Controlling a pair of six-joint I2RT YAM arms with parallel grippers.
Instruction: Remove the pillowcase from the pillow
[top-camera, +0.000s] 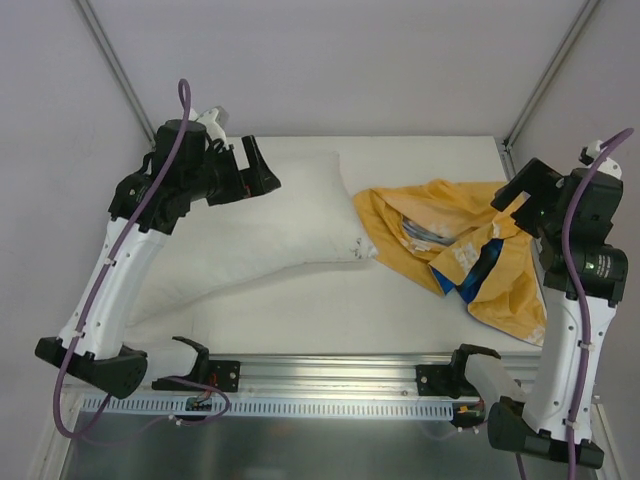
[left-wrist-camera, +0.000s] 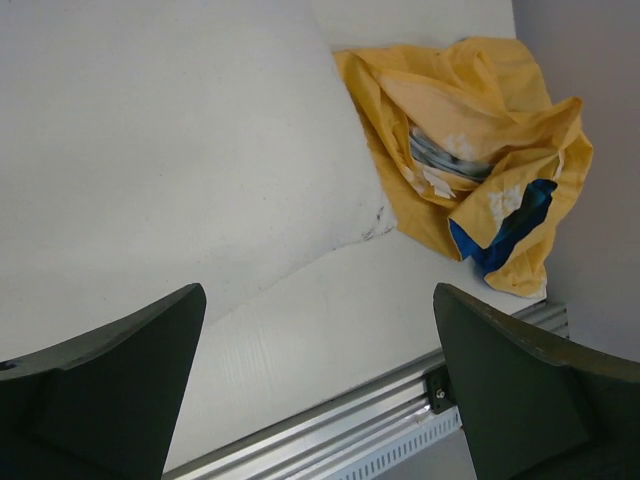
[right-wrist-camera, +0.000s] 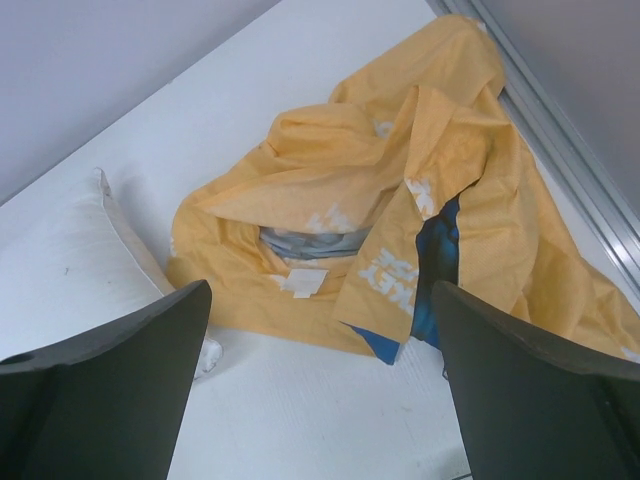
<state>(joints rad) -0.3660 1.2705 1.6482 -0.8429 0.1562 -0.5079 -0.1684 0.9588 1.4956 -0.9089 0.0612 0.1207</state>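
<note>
The pillow (top-camera: 250, 235) lies bare at left, seen whole only from overhead. Just beside its corner, the pillowcase (top-camera: 470, 250) sits crumpled at right. My left pincer (left-wrist-camera: 318, 310) and right pincer (right-wrist-camera: 320, 300) gape wide, empty.

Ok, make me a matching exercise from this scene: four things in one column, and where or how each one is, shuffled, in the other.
Things:
1 pillow
2 pillowcase
3 left gripper
4 right gripper

States:
A open, over the pillowcase
B crumpled heap on the right side of the table
C open, over the pillow
D lying bare on the table's left side

Pairs: 1-D, 2-B, 3-C, 4-A
</note>
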